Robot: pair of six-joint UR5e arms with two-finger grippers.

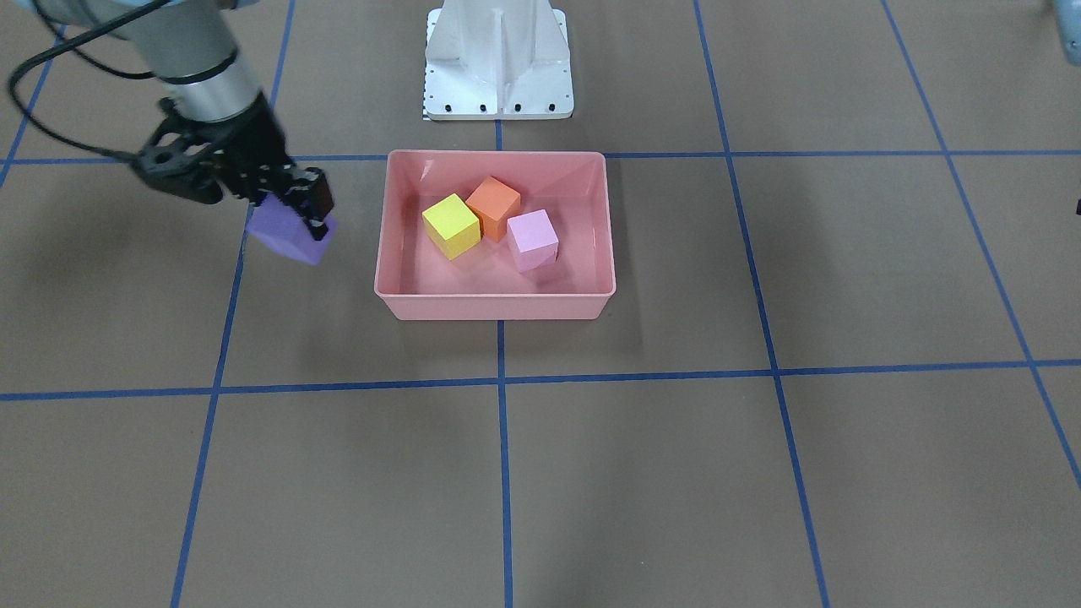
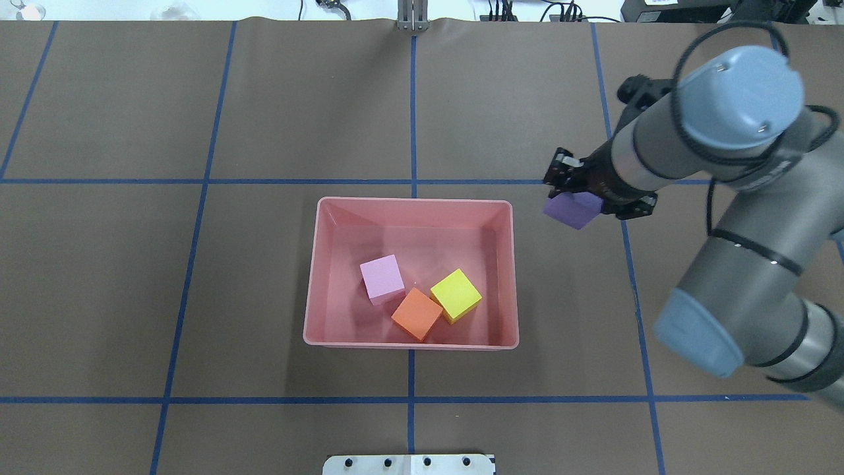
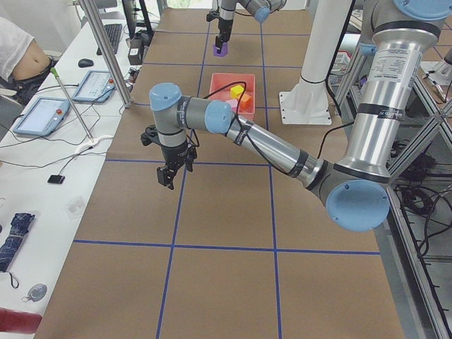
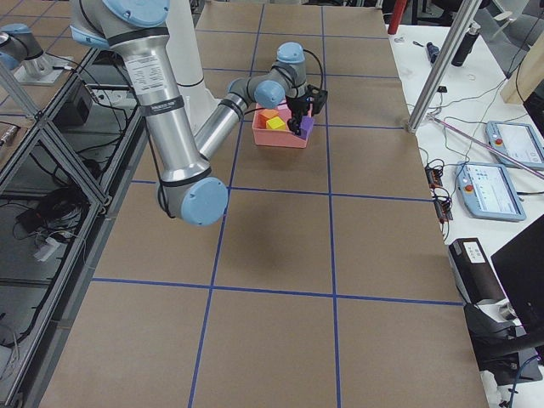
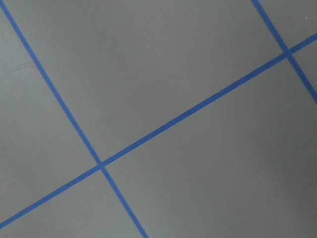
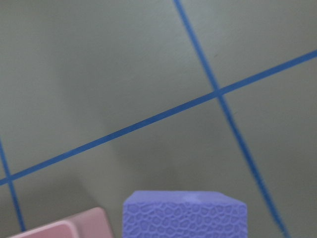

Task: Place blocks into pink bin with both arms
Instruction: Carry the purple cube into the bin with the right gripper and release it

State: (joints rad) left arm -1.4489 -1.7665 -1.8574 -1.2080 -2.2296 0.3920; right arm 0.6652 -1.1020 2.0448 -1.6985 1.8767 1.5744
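Note:
The pink bin (image 1: 494, 306) sits mid-table and holds the yellow block (image 1: 452, 225), the orange block (image 1: 496, 205) and the pale pink-lilac block (image 1: 533, 239). My right gripper (image 1: 296, 215) is shut on the purple block (image 1: 287, 241) and holds it above the table, just outside the bin's side wall. From overhead the purple block (image 2: 572, 210) hangs to the right of the bin (image 2: 409, 344). The right wrist view shows the purple block (image 6: 184, 215) and a bin corner (image 6: 59, 228). My left gripper (image 3: 168, 176) hangs over bare table far from the bin; it is open.
The white base pedestal (image 1: 498, 63) stands behind the bin. The brown table carries a blue tape grid (image 1: 502, 380). A side bench with tablets (image 3: 42, 113) and cables runs along the table's edge opposite the pedestal.

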